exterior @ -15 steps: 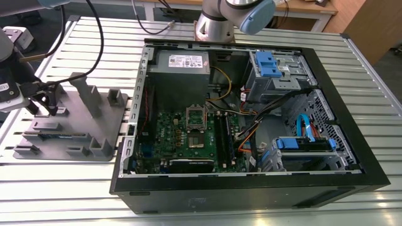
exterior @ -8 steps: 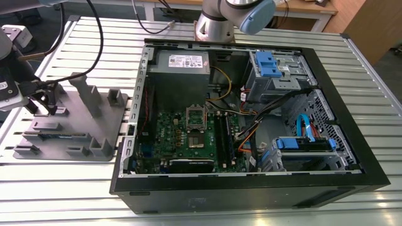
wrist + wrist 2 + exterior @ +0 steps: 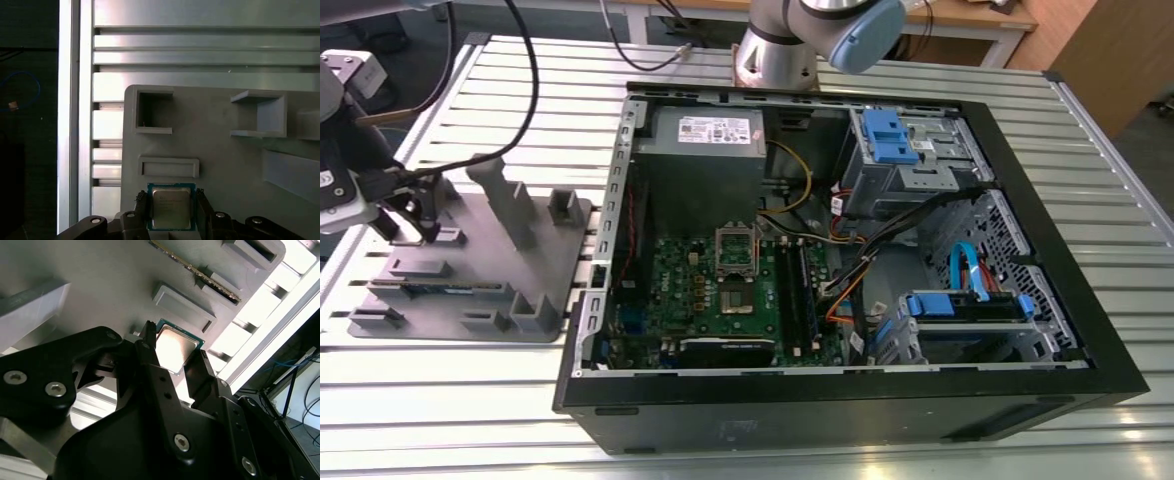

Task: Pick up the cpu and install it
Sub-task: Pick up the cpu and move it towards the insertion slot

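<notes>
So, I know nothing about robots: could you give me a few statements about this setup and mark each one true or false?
1. The small square silver-topped cpu lies on the flat grey plastic fixture plate. True.
2. The cpu sits on the green motherboard. False: it is on the plate, outside the case.
3. The black gripper is right at the cpu. True.
4. The black computer case is closed. False: its side is open and the inside shows.
5. The plate stands to the exterior view's right of the case. False: it stands to the left, on the slatted metal table.
</notes>
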You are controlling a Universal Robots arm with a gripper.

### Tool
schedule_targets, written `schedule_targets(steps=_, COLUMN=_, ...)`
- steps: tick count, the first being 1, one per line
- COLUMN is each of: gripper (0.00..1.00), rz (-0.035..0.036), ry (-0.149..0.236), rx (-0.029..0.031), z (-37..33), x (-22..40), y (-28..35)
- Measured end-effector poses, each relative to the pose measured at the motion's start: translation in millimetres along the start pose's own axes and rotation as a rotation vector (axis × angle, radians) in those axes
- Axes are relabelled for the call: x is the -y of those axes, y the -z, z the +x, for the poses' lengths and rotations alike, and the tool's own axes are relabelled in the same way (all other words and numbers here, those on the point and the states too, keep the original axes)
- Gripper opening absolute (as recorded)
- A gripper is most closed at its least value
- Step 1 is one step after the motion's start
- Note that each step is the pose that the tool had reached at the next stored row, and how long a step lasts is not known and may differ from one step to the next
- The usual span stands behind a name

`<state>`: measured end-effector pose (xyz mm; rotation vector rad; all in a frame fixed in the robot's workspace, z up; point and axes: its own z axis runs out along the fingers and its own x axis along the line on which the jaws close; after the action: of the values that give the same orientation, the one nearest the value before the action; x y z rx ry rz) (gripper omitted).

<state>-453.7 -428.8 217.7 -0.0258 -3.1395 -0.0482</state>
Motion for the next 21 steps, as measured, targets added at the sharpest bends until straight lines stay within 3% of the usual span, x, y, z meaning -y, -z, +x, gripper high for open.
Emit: schedule_targets(steps=21, gripper=0.47, rz=-0.0001, ry=0.0, rx=0.0001, z=0.0, x=-0.4, y=14.0)
